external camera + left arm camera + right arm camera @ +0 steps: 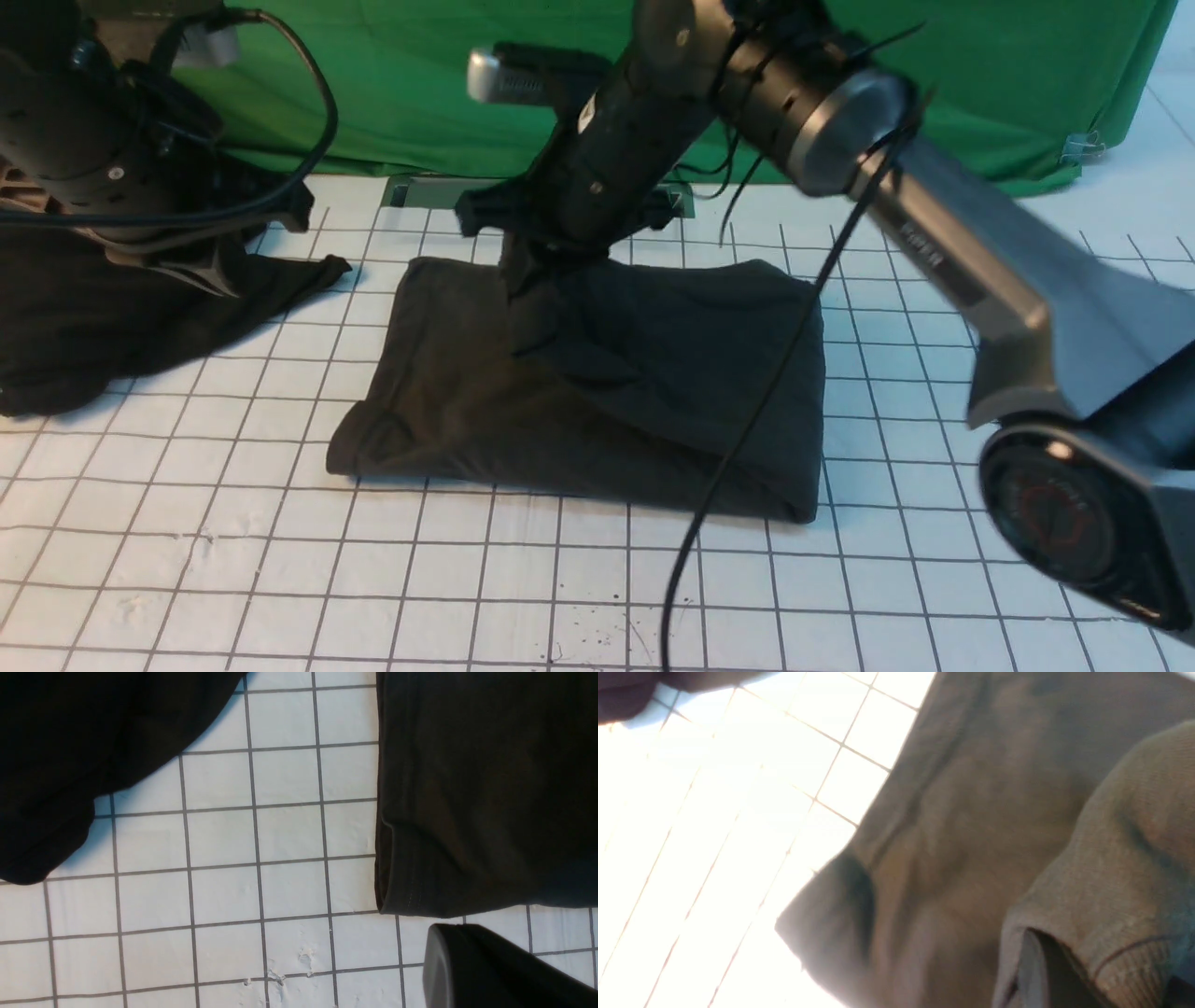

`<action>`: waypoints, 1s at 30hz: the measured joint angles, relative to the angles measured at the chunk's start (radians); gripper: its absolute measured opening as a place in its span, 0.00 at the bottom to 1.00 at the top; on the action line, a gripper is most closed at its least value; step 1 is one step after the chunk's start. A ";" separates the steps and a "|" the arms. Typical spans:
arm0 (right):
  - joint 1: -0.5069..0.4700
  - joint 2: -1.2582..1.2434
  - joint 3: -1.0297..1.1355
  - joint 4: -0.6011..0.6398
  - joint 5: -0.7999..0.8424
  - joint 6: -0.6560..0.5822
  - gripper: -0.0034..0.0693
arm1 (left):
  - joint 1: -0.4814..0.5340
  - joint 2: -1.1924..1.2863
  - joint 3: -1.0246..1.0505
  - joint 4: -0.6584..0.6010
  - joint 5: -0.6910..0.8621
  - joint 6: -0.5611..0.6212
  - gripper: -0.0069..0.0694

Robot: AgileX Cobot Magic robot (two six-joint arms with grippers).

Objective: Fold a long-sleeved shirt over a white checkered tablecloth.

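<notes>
The long-sleeved shirt lies as a dark brownish, roughly rectangular fold in the middle of the white checkered tablecloth. My right arm reaches across it to its far left edge. There my right gripper is shut on a fold of the shirt, and ribbed hem fabric drapes over its fingertip. My left arm hovers at the far left, apart from the shirt. In the left wrist view my left gripper shows as a single dark finger, holding nothing, just off the shirt's corner.
A blacker, bulkier garment lies heaped at the left under my left arm, also in the left wrist view. A green fabric backdrop closes the far side. A black cable hangs from my right arm across the shirt.
</notes>
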 joint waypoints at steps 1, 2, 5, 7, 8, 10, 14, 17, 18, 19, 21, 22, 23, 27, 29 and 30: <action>0.002 0.005 -0.004 0.001 -0.007 0.002 0.10 | 0.000 0.000 0.000 0.000 0.000 0.000 0.08; 0.009 0.023 -0.009 0.006 -0.025 0.013 0.13 | 0.000 0.000 0.000 0.000 0.000 0.000 0.08; 0.034 0.073 -0.015 0.024 -0.117 0.056 0.34 | 0.000 0.000 0.001 0.000 0.000 0.000 0.08; 0.045 0.077 -0.016 0.039 -0.134 0.060 0.50 | 0.000 0.000 0.001 0.000 0.000 0.000 0.08; 0.047 0.077 -0.020 0.050 -0.135 0.054 0.56 | 0.000 0.000 0.001 0.000 0.000 0.000 0.08; 0.048 0.075 -0.031 0.066 -0.124 0.037 0.62 | 0.000 0.000 0.001 0.000 -0.001 0.000 0.08; 0.031 0.048 -0.116 0.066 0.005 -0.113 0.68 | 0.000 0.000 0.002 0.000 -0.004 0.000 0.08; -0.016 -0.033 -0.155 0.029 0.045 -0.184 0.51 | 0.000 0.004 0.007 -0.013 -0.028 0.000 0.08; -0.042 -0.078 -0.155 0.019 0.048 -0.202 0.33 | 0.000 0.015 0.007 -0.028 -0.052 0.000 0.08; -0.065 -0.121 -0.148 0.015 0.048 -0.222 0.23 | 0.000 0.024 0.007 -0.044 -0.070 0.001 0.08; -0.090 -0.175 -0.118 0.010 0.048 -0.246 0.13 | 0.000 0.044 0.008 -0.077 -0.100 0.008 0.09; -0.106 -0.207 -0.090 0.006 0.048 -0.257 0.10 | 0.000 0.056 0.008 -0.102 -0.117 0.016 0.09; -0.117 -0.249 -0.056 0.001 0.048 -0.266 0.08 | 0.000 0.073 0.008 -0.125 -0.136 0.029 0.09; -0.151 -0.381 0.162 -0.058 0.049 -0.295 0.06 | 0.000 0.135 0.008 -0.214 -0.200 0.078 0.15; -0.167 -0.457 0.322 -0.094 0.053 -0.318 0.06 | 0.000 0.192 0.008 -0.258 -0.236 0.105 0.22; -0.177 -0.520 0.450 -0.113 0.055 -0.339 0.06 | 0.000 0.236 0.008 -0.287 -0.259 0.117 0.30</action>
